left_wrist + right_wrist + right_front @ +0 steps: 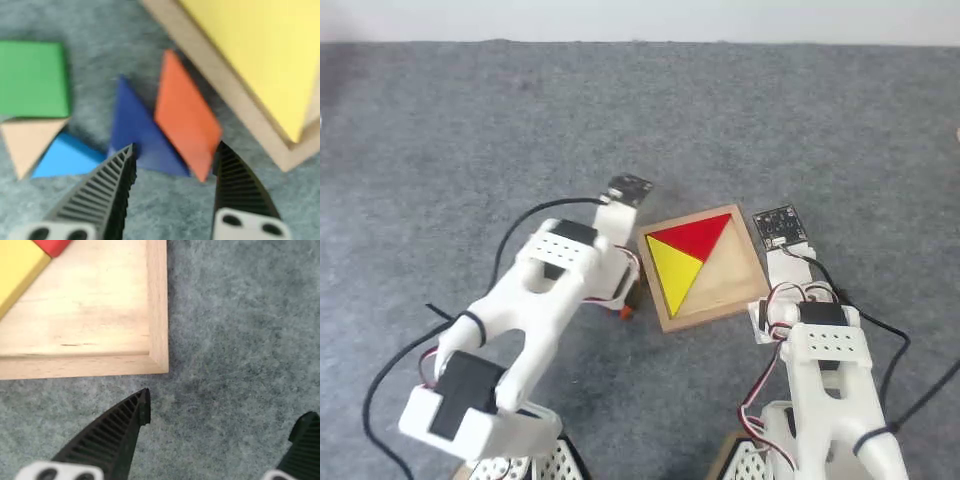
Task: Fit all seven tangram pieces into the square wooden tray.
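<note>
Two pieces seated: the red triangle (698, 237) and the yellow triangle (672, 272) lie flat in the wooden tray (708, 319), edge to edge; the rest of its floor is bare wood
Tray: on the grey felt (470, 130) between my two arms, turned a little off square
Five pieces loose: all on the felt by the tray, under my left wrist
Orange parallelogram (187, 117): closest to the tray, just beside its rim
Dark blue triangle (132, 130): right alongside the orange one, on the side away from the tray
Farther out: a light blue piece (67, 157), a tan triangle (27, 142) and a green square (32, 77), clustered close together
My left gripper (176, 150): spread open, low over the orange and dark blue pieces, one finger on either side, nothing gripped
My right gripper (227, 405): fingers wide apart over bare felt, just off a corner of the tray, nothing between them
</note>
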